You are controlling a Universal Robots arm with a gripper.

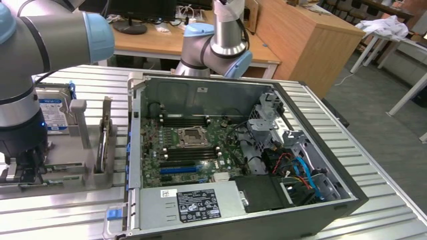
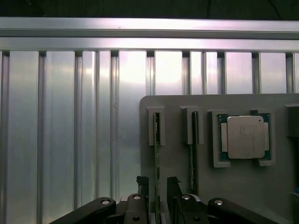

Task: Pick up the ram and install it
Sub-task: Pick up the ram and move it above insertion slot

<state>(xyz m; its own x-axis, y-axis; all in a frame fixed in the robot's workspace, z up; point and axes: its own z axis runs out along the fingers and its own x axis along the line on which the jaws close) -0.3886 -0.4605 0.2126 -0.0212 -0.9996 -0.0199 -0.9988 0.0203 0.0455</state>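
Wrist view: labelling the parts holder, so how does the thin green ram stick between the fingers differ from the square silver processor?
The ram stick stands on edge, long and narrow; the processor lies flat, square and broad. The open gripper straddles the ram stick; the processor sits apart. Both rest in the grey holder plate.

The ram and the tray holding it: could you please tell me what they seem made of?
The ram: thin greenish board seen edge-on, probably fibreglass laminate. The tray: matte, even grey without glare, likely plastic.
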